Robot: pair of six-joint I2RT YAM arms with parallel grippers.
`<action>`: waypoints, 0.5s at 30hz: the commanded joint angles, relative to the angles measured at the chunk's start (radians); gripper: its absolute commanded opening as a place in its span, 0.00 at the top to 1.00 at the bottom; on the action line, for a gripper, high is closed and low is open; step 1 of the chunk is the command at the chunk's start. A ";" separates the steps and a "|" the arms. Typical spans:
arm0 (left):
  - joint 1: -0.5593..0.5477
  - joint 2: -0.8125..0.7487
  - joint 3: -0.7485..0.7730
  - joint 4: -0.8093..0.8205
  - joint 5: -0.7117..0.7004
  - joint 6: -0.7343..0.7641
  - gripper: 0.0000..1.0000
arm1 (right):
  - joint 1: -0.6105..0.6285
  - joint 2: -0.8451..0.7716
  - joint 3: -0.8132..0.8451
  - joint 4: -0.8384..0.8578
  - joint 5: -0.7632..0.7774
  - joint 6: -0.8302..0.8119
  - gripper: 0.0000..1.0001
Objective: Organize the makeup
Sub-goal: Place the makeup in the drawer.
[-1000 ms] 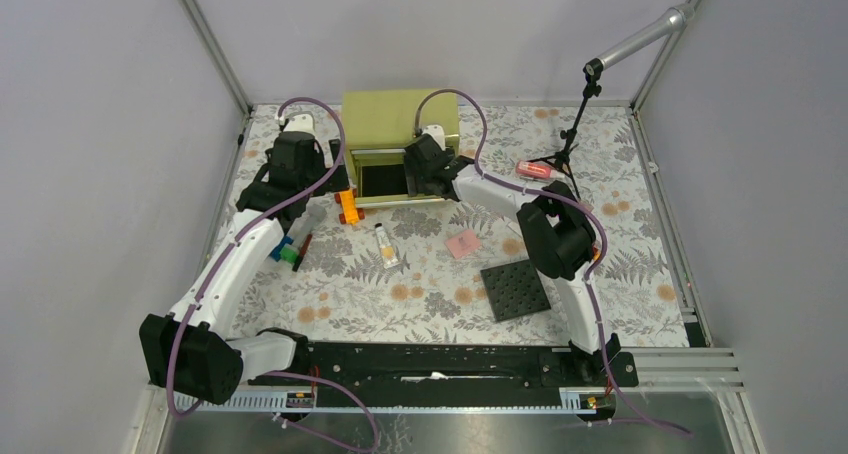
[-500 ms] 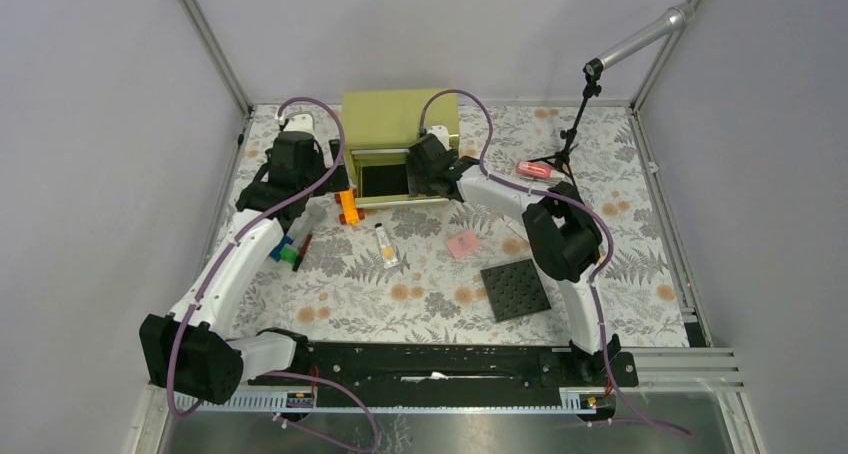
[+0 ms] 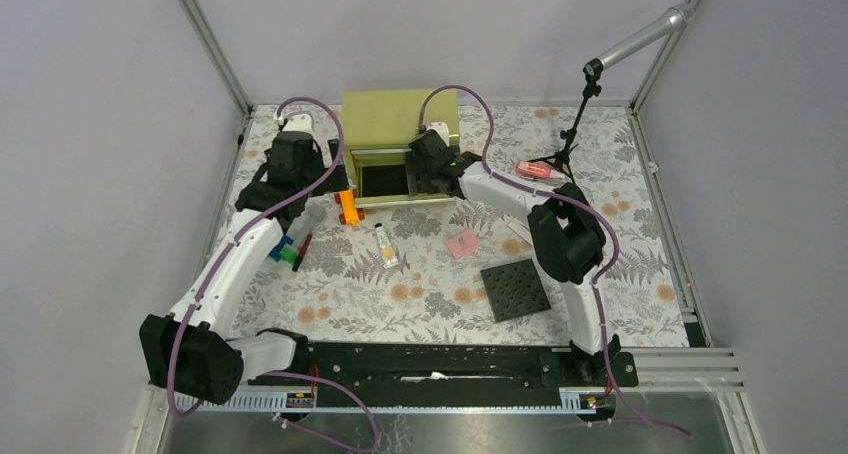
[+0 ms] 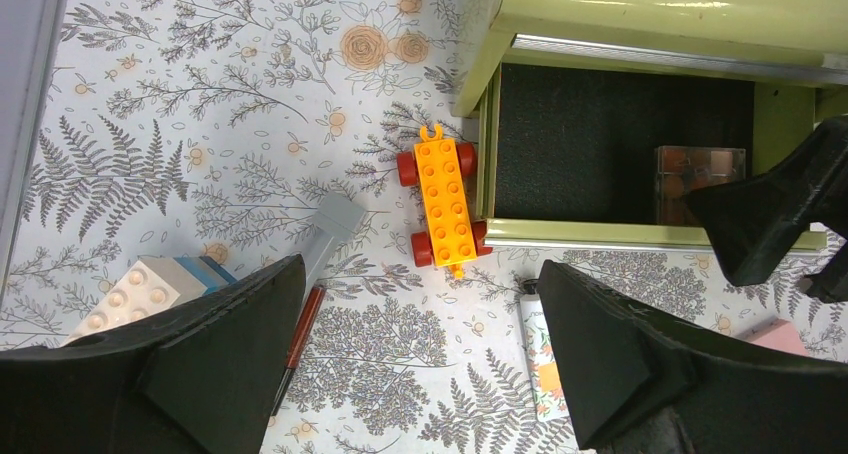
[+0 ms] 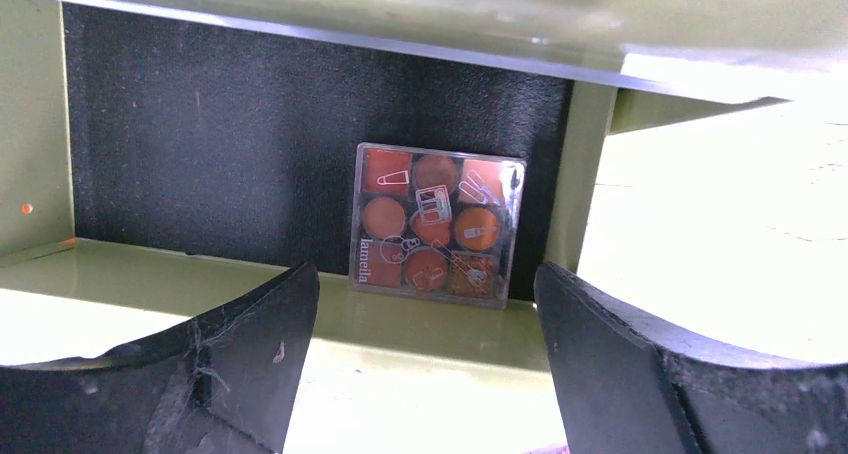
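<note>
Progress check on the makeup tidy-up: barely started, I'd say. Nearest the arm bases, the pink compact [image 3: 462,243] sits loose on the table, well off to the side of both sets of jaws.

The left gripper [image 4: 420,269] hangs over the table with its jaws spread as wide as they go and nothing in them. The cream tube [image 4: 540,364] lies right at the inner edge of one finger and a thin pencil [image 4: 300,334] runs along the other. The orange toy car [image 4: 442,204] is just past the gap, but that's not makeup.

Further out, the right gripper [image 5: 425,274] is poked over the green drawer [image 5: 200,274], jaws apart and empty. The clear palette [image 5: 435,224] lies flat on the black lining just beyond the gap, touching neither finger. That looks like the only thing put away.

Farthest out, the pink-red tube [image 3: 533,169] waits well away from the right jaws. So roughly one item in, and at least four to go.
</note>
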 commanded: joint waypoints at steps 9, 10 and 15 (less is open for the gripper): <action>0.012 -0.004 0.000 0.041 0.018 0.014 0.01 | -0.024 -0.324 -0.192 0.012 0.128 -0.022 0.08; 0.012 -0.004 -0.001 0.041 0.018 0.014 0.01 | -0.028 -0.345 -0.227 0.012 0.128 -0.019 0.07; 0.013 -0.004 -0.001 0.041 0.018 0.014 0.01 | -0.037 -0.443 -0.401 0.012 0.060 -0.107 0.00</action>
